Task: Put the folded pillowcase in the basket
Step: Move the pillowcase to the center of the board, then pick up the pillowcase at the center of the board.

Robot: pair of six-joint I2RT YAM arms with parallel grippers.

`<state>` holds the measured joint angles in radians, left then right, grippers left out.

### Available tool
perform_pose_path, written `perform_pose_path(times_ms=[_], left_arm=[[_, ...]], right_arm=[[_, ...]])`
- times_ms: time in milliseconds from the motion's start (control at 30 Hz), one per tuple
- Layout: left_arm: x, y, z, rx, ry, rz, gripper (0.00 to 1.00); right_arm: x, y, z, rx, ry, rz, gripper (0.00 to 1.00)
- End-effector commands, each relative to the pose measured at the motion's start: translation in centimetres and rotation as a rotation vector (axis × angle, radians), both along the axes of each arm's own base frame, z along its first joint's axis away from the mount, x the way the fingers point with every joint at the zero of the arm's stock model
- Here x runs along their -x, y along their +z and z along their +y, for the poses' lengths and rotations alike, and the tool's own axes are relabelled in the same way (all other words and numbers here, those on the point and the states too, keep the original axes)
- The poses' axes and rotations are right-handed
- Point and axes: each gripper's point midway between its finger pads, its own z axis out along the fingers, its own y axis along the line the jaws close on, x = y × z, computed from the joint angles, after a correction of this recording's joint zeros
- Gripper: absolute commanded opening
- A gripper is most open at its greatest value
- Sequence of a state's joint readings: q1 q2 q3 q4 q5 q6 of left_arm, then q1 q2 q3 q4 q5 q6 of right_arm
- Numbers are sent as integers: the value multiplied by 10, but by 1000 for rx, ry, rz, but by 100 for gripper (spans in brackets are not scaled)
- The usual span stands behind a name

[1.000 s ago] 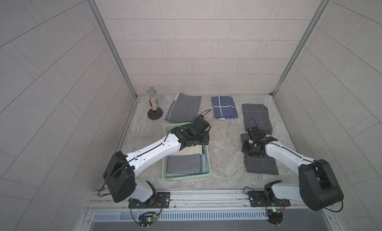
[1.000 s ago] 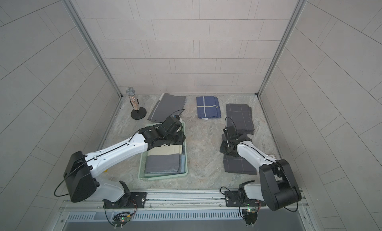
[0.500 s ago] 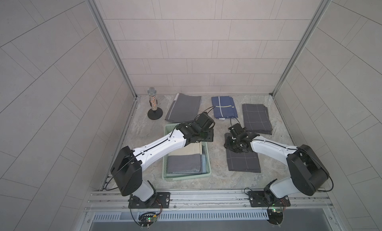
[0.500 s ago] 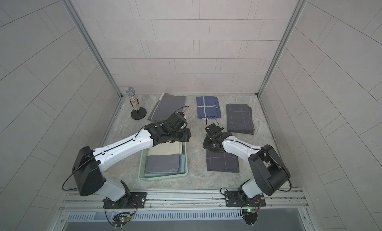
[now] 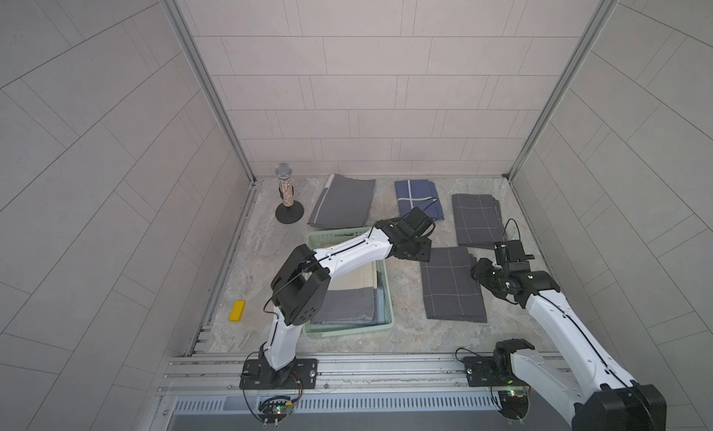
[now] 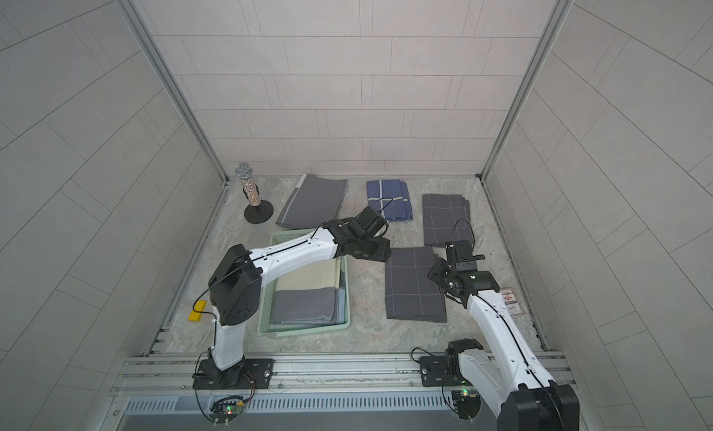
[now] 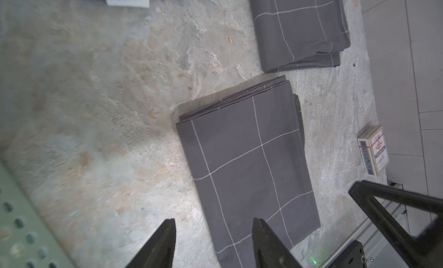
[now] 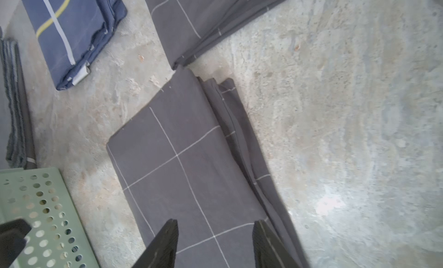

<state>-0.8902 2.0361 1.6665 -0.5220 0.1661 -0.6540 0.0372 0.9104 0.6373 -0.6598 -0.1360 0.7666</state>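
Basket (image 5: 347, 330): green, by the bench (image 5: 405, 332) front edge, cloths (image 5: 347, 305) inside.
Pillowcase (image 5: 451, 284): grey with white lines, flat on the bench, just right of the basket, outside it.
Left pincer (image 7: 214, 221): spread wide, holding nothing.
Right pincer (image 8: 215, 221): spread wide over the pillowcase.

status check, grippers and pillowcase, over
Both open, empty: left gripper, right gripper. Flat on table beside basket, not in: nearer grey checked pillowcase. Over basket: left arm; folded cloths already inside.
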Motion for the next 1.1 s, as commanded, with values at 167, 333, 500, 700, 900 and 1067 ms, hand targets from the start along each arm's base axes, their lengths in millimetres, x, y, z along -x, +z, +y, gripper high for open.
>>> perform_pose_path(times_ms=[167,333,500,700,900,1067], left_arm=[[-7,-48,-21,-49,-17,101,58],[-14,-65,-22,-65,6,101,58],[-19,-80,-27,-64,3,121,57],[-22,-93,-30,-58,14,129,38],[-29,-83,-23,-89,14,80,17],[-39,-72,-16,-93,20,49,6]], right_arm=[[18,-11,-4,13,44,76,60],[26,-21,-5,26,61,105,60],[34,-33,-5,22,62,143,61],[35,-40,-4,8,57,151,61],[38,-49,-2,-1,59,187,62],[49,-63,1,-25,60,233,62]])
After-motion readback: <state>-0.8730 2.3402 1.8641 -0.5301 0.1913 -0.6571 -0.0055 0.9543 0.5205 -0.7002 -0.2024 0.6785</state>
